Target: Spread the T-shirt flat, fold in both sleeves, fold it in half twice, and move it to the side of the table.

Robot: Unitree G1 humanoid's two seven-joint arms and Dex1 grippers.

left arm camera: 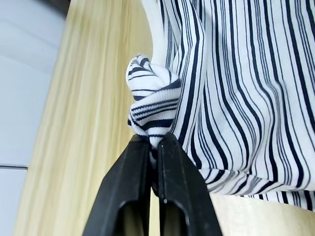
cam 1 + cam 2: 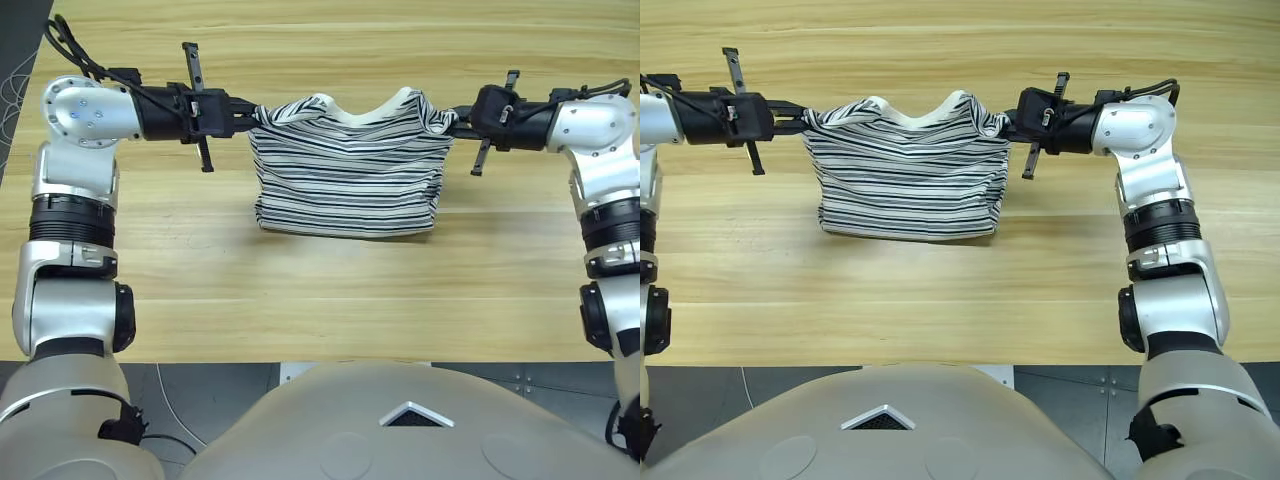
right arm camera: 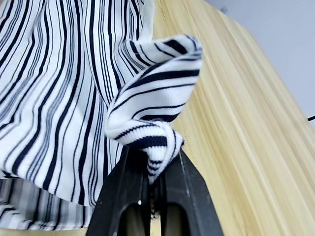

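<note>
The black-and-white striped T-shirt [image 2: 348,170] hangs between my two grippers above the wooden table [image 2: 320,290], and its lower edge rests on the tabletop. My left gripper [image 2: 250,117] is shut on the shirt's left shoulder, where the cloth bunches at the fingertips [image 1: 154,142]. On the other side my right gripper [image 2: 455,117] is shut on the right shoulder, with a fold of striped cloth [image 3: 152,118] pinched between its black fingers [image 3: 184,182]. The white collar [image 2: 360,110] sags between the two grips.
Bare light wood runs all around the shirt, in front of it, behind it and to both sides. The table's near edge [image 2: 320,358] lies close to my body, with grey floor [image 2: 200,400] below it.
</note>
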